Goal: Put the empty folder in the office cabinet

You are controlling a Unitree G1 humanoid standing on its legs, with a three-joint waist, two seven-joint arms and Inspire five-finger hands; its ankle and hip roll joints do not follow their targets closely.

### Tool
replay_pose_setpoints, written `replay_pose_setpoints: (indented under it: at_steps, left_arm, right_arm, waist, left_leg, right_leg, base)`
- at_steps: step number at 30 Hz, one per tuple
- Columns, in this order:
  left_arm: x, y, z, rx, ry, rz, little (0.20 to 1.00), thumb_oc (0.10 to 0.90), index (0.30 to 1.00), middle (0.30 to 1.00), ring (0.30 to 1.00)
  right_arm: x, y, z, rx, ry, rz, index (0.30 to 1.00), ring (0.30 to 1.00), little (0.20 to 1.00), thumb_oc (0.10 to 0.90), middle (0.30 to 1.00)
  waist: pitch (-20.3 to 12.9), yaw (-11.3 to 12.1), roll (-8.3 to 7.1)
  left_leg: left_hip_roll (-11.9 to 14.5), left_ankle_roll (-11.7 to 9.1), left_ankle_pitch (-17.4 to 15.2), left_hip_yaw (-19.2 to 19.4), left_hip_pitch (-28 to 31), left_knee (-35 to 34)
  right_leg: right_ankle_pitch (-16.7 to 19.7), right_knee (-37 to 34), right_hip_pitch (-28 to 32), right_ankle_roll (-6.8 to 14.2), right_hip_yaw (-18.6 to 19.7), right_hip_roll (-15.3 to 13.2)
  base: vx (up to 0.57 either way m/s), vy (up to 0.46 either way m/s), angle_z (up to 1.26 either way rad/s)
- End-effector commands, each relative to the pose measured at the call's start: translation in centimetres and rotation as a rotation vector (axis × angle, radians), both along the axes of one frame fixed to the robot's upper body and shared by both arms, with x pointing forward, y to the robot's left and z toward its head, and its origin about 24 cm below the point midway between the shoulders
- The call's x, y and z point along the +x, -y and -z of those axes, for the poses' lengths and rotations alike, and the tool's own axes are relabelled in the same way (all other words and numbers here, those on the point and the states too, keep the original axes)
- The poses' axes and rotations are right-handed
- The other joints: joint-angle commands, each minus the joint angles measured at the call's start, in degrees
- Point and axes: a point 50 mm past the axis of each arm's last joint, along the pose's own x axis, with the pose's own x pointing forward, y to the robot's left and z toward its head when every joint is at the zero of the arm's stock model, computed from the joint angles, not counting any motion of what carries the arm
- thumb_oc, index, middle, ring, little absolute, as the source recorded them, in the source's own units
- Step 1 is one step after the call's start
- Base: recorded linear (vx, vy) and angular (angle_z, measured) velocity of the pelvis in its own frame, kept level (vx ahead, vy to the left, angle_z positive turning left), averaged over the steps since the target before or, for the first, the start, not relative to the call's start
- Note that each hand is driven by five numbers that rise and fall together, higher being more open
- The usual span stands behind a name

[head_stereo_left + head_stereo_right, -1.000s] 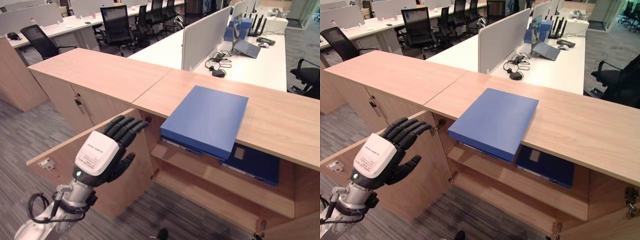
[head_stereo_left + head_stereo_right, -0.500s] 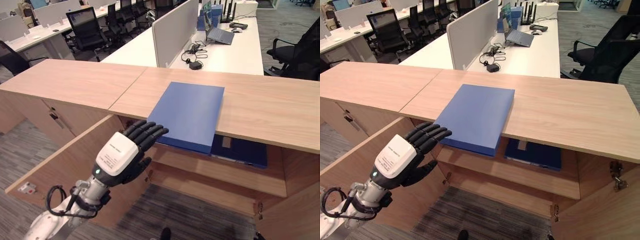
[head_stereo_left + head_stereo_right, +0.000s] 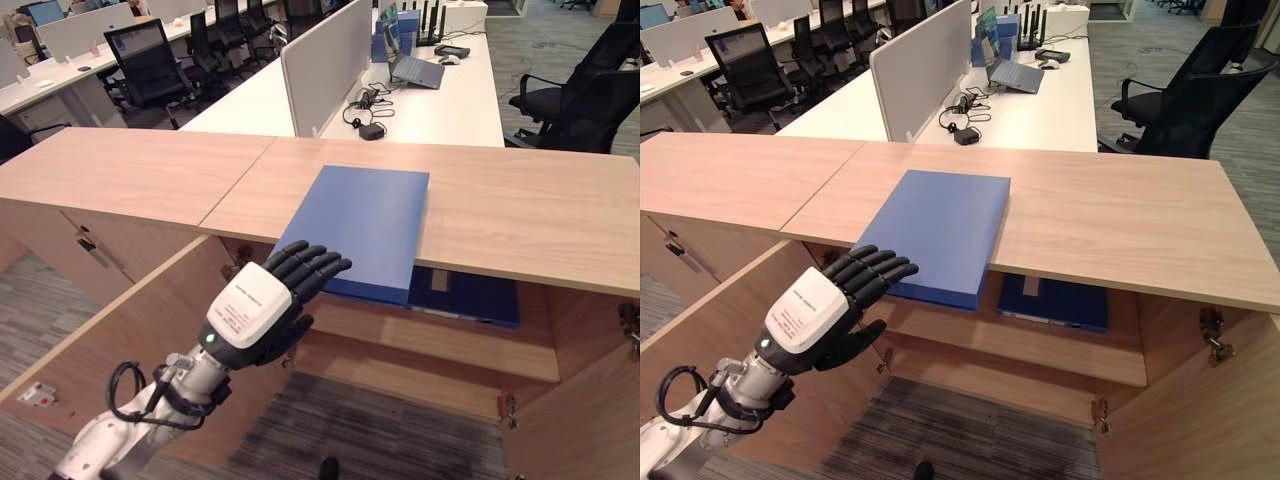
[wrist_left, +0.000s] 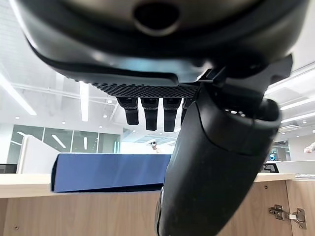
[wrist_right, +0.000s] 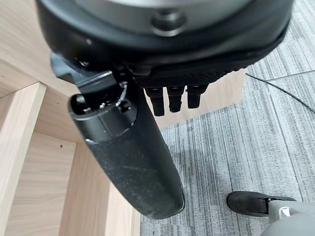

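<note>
Left hand approaching folder on cabinet top
Left hand (image 3: 262, 318), fingers straight and relaxed, just short of blue folder (image 3: 362, 226) overhanging cabinet (image 3: 520, 215); long axis runs away from hand

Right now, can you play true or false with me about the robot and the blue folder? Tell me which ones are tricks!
1. The blue folder lies on top of the wooden cabinet, sticking out over the front edge. True.
2. The robot's left hand is squeezing the folder tightly. False: its fingers are straight and it holds nothing, just in front of the folder's near edge.
3. The cabinet's doors are closed. False: the left door hangs open and the shelves show.
4. A darker blue folder already lies on the shelf inside. True.
5. The right hand hangs by the cabinet side above the carpet, holding nothing. True.
</note>
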Motion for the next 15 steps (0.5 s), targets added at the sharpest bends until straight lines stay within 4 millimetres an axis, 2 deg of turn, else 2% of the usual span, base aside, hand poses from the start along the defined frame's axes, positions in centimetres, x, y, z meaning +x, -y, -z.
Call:
replay_pose_setpoints:
  at_steps: [1, 8, 15]
  left_arm:
    - [1.3, 1.1, -4.5, -0.099, 0.209, 0.064, 0.900, 0.800, 0.900, 0.900, 0.900]
    - [2.1, 1.4, -4.1, -0.073, 0.196, 0.054, 0.900, 0.800, 0.900, 0.900, 0.900]
    - [2.7, 1.8, -4.4, -0.068, 0.216, 0.060, 0.900, 0.800, 0.900, 0.900, 0.900]
  right_arm:
    - [2.6, 1.6, -1.1, -0.062, 0.103, -0.007, 0.900, 0.900, 0.900, 0.800, 0.900]
    - [2.7, 1.5, -1.1, -0.058, 0.098, -0.034, 0.900, 0.900, 0.900, 0.800, 0.900]
    - [2.2, 1.0, -0.8, -0.052, 0.061, -0.079, 0.900, 0.900, 0.900, 0.800, 0.900]
  waist:
    - [-0.1, -0.6, -1.06]
    - [-0.6, -1.1, -1.66]
    - [-0.9, -1.7, -2.28]
  left_leg:
    - [4.9, -3.0, -7.6, 1.9, 3.6, -0.2]
    - [5.0, -3.0, -7.8, 2.4, 3.9, -0.2]
    - [5.1, -3.0, -8.1, 3.1, 4.2, -0.2]
  right_leg:
    - [-4.2, 2.3, -2.7, 2.0, 0.1, -2.1]
    - [-4.0, 2.3, -2.9, 2.1, 0.5, -2.1]
    - [-3.6, 2.3, -3.1, 2.2, 1.0, -2.0]
  base:
    - [0.00, 0.000, 0.00]
    - [0.00, 0.000, 0.00]
    - [0.00, 0.007, -0.06]
